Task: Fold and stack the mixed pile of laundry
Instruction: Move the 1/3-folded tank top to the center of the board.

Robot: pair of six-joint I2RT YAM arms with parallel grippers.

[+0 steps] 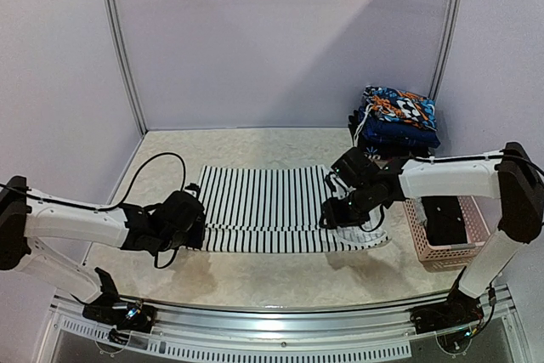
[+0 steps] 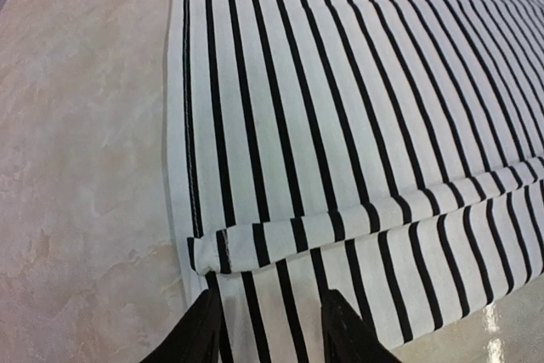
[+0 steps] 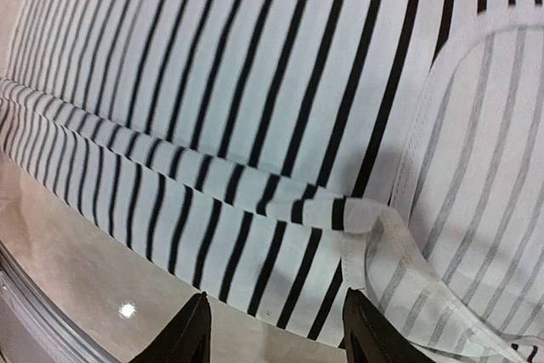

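Jaws of your left gripper and right gripper stand spread over the striped garment, so square its folded hem first.

left arm, right arm: white links, black joints | cable: black, looped | claw fingers: black, tapered

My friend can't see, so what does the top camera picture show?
A black-and-white striped cloth garment lies flat on a pale marbled table, its near edge folded over. The black left gripper and right gripper are at its two ends. A pink plastic lattice basket and a stack of folded clothes sit at the right.
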